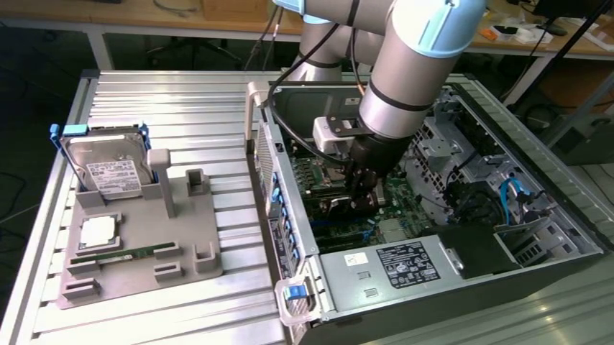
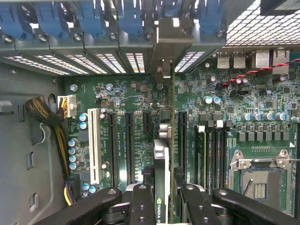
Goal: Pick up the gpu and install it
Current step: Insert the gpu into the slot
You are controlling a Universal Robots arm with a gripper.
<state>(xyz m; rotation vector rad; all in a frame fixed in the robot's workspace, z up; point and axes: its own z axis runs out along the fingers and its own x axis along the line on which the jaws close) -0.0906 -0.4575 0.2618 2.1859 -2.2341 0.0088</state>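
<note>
My gripper (image 1: 357,192) reaches down into the open computer case (image 1: 287,237), over the green motherboard (image 1: 326,188). It is shut on the gpu (image 2: 161,161), which I see edge-on between the two black fingers (image 2: 140,206). The card stands upright over the motherboard's (image 2: 136,117) long black expansion slots (image 2: 127,147). Its silver end bracket (image 2: 164,51) reaches up to the slotted rear wall of the case (image 2: 93,58). In the exterior view the gpu (image 1: 338,208) is a dark shape just below the fingers. Whether its edge sits in a slot I cannot tell.
A grey fixture (image 1: 144,248) on the exterior view's left carries a silver hard drive (image 1: 111,172), a processor chip (image 1: 99,231) and a green memory stick (image 1: 125,253). Inside the case are the power supply (image 1: 408,262), the empty CPU socket (image 2: 258,178), blue slot latches (image 2: 93,16) and cable bundles (image 2: 47,117).
</note>
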